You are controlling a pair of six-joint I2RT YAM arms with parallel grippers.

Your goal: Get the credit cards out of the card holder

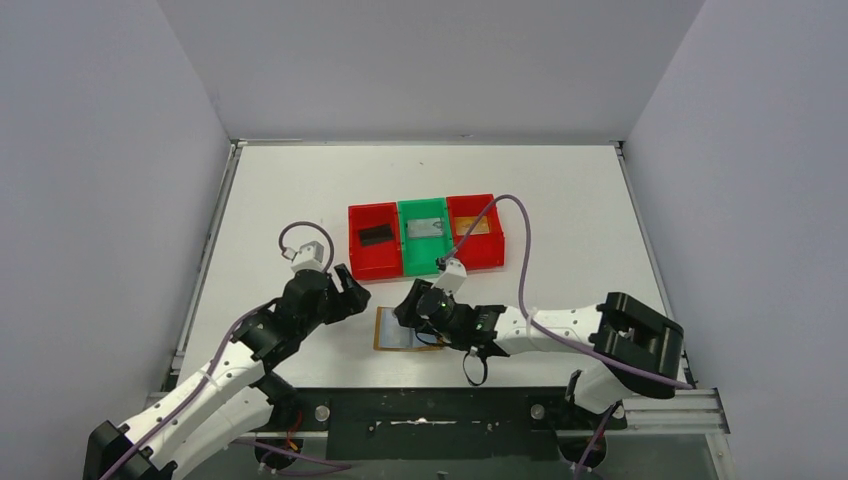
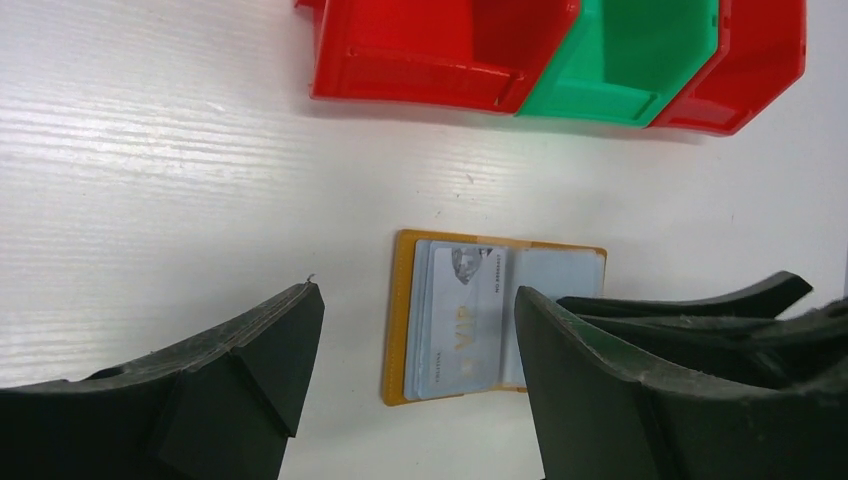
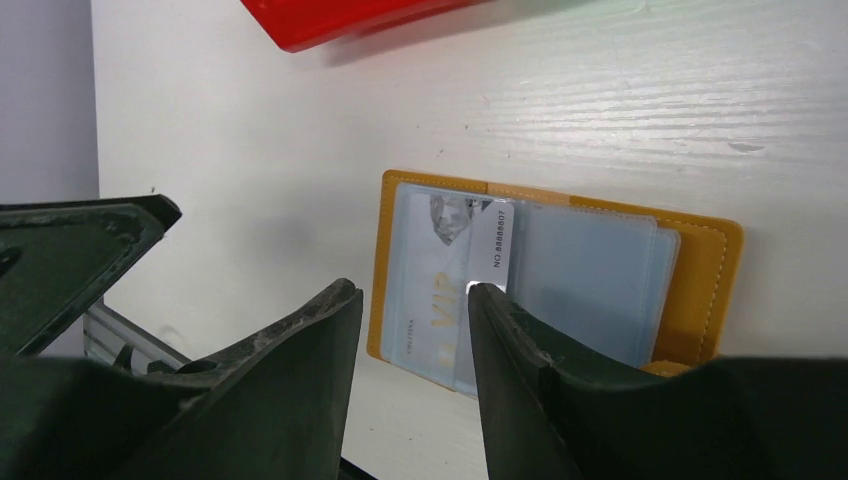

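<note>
Open card holder [image 1: 390, 330] lies flat near the table's [image 1: 280, 200] near edge, about centre. VIP card [image 2: 455, 330] sits in one pocket, with more card edges stacked under it. Right gripper [image 3: 410, 298] is half spread and low over that card, nothing pinched; can't tell if a pad touches. Left gripper [image 2: 418, 292] is spread wide and empty, just off the holder's left edge, not pinning it. Red-green-red bin row [image 1: 372, 268] is further back. Risks: holder is unpinned, so a pull likely drags or lifts it whole; a pad could snag the clear sleeve; stacked cards may come out together.
</note>
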